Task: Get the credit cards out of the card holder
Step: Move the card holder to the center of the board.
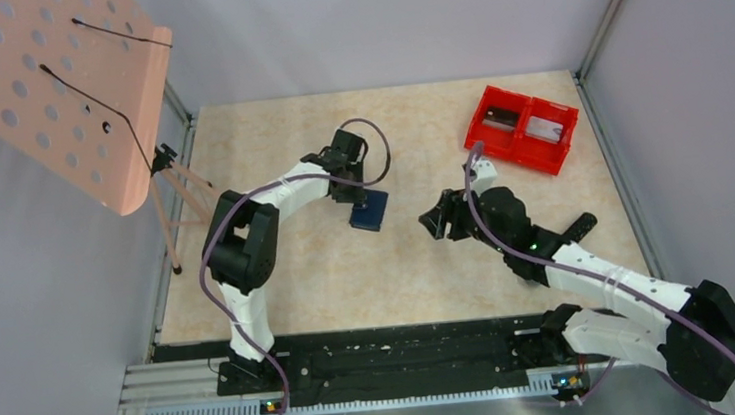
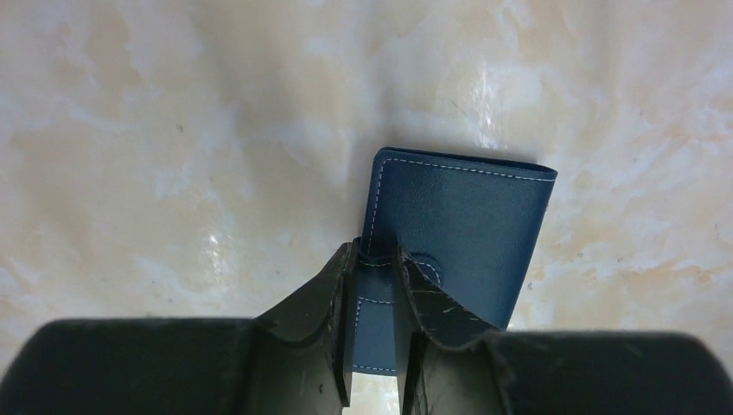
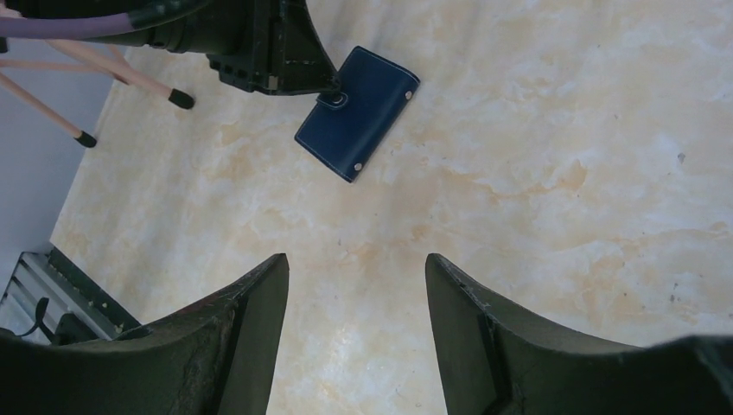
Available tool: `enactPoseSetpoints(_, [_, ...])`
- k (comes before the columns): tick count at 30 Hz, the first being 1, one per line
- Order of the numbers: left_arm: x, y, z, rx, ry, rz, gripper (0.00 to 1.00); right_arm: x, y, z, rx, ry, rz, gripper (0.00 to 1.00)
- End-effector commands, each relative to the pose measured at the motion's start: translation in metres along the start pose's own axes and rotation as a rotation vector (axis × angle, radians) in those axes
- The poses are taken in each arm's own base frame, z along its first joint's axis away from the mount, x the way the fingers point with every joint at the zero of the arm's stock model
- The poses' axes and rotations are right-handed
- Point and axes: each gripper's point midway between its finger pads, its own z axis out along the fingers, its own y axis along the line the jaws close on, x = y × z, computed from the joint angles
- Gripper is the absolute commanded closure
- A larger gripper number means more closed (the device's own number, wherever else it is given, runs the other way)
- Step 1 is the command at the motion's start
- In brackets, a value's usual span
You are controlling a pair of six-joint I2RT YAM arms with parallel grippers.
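The card holder (image 1: 369,210) is a navy-blue wallet lying folded shut on the marbled table, left of centre. Its white stitching and snap strap show in the left wrist view (image 2: 467,216), and it also lies in the upper part of the right wrist view (image 3: 356,112). My left gripper (image 2: 378,251) stands over its left edge, with one finger on each side of the strap, closing on it. The credit cards are hidden. My right gripper (image 1: 435,220) hovers to the wallet's right, open and empty (image 3: 356,264).
A red two-compartment bin (image 1: 521,129) sits at the back right with flat grey pieces in both halves. A pink perforated board (image 1: 62,94) on thin legs (image 1: 174,224) stands at the left edge; its feet (image 3: 130,78) are near the wallet.
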Motion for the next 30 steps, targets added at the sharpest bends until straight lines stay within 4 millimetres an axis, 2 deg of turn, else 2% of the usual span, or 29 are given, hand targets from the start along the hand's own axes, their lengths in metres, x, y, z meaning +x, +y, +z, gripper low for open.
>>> enactPoseSetpoints(1, [0.028, -0.011, -0.014, 0.035, 0.048, 0.007, 0.79, 0.002, 0.004, 0.010, -0.019, -0.011, 0.036, 0.40])
enactPoseSetpoints(6, [0.042, -0.025, -0.024, 0.085, 0.063, -0.019, 0.86, 0.016, -0.002, 0.024, -0.010, 0.046, 0.080, 0.38])
enactPoseSetpoints(11, [0.060, -0.047, -0.035, 0.174, 0.103, -0.069, 0.86, 0.034, -0.006, 0.038, -0.058, 0.104, 0.202, 0.41])
enactPoseSetpoints(21, [0.093, -0.064, -0.047, 0.274, 0.180, -0.200, 0.85, 0.081, -0.016, 0.060, -0.065, 0.236, 0.370, 0.44])
enactPoseSetpoints(26, [0.101, -0.065, -0.051, 0.296, 0.185, -0.223, 0.85, 0.100, -0.022, 0.065, -0.051, 0.274, 0.440, 0.41])
enactPoseSetpoints(30, [0.107, -0.070, -0.054, 0.324, 0.195, -0.235, 0.85, 0.109, -0.018, 0.069, -0.082, 0.300, 0.480, 0.41])
